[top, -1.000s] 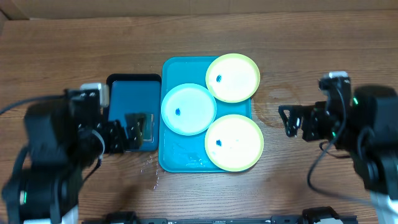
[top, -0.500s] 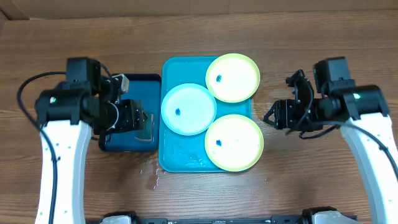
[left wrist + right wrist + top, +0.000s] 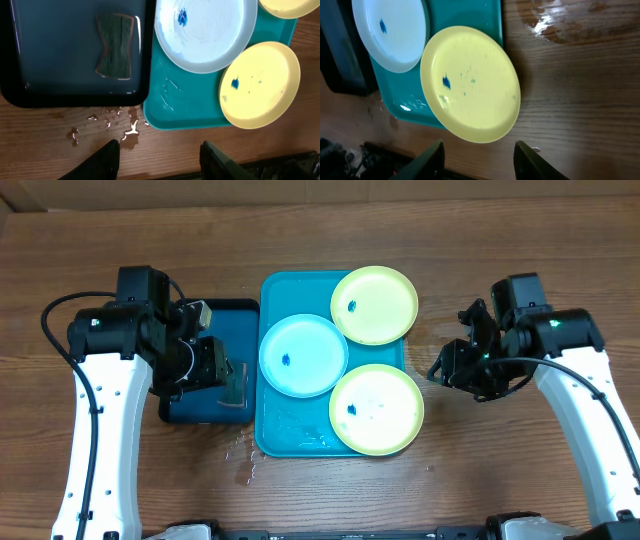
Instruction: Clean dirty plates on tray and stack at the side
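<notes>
About half open with nothing held: left pincer [image 3: 160,145] by the dark-blue tray [image 3: 50,55] and its sponge [image 3: 115,45], right pincer [image 3: 479,146] over the desk [image 3: 570,100], apart from the turquoise tray [image 3: 295,430]. On that tray, 3 blue-smeared dirty plates: light blue plate [image 3: 303,355], far yellow-green plate [image 3: 375,305], near yellow-green plate [image 3: 377,410].

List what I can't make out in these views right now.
Far yellow-green plate: the top edge cuts it in left wrist view; absent from right wrist view.
Light blue plate: cut by the top edge in both wrist views.
Sponge in the dark tray: partly behind the left claw overhead.
Turquoise tray floor under the plates: covered in every view.
</notes>
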`<state>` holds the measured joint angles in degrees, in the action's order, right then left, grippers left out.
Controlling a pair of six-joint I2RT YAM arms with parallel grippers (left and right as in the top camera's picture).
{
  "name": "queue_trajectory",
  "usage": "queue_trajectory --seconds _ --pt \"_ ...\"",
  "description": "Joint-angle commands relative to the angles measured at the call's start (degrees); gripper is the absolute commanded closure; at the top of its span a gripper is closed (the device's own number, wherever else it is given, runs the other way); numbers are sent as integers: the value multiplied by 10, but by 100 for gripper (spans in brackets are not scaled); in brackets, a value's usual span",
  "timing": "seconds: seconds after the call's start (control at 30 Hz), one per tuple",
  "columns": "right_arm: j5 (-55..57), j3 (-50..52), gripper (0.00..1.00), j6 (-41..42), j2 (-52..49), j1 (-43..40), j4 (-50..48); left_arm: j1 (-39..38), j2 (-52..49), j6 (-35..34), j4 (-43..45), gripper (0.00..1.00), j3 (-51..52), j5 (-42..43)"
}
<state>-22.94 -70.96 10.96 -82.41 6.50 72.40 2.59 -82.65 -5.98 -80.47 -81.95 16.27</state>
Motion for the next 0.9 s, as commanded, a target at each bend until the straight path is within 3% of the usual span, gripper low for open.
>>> queue_trajectory --seconds 0.0,0.47,0.67,0.87 --pt "6 19 53 31 1 14 -35 -4 -2 2 7 46 -3 -6" --pt "56 80 53 129 -2 144 -222 -4 -2 0 8 46 -3 -14" --pt "168 84 55 194 -25 215 -286 -4 -2 0 7 48 -3 -19" --pt "254 84 54 208 -32 265 -360 -4 -2 -5 4 47 -3 -28"
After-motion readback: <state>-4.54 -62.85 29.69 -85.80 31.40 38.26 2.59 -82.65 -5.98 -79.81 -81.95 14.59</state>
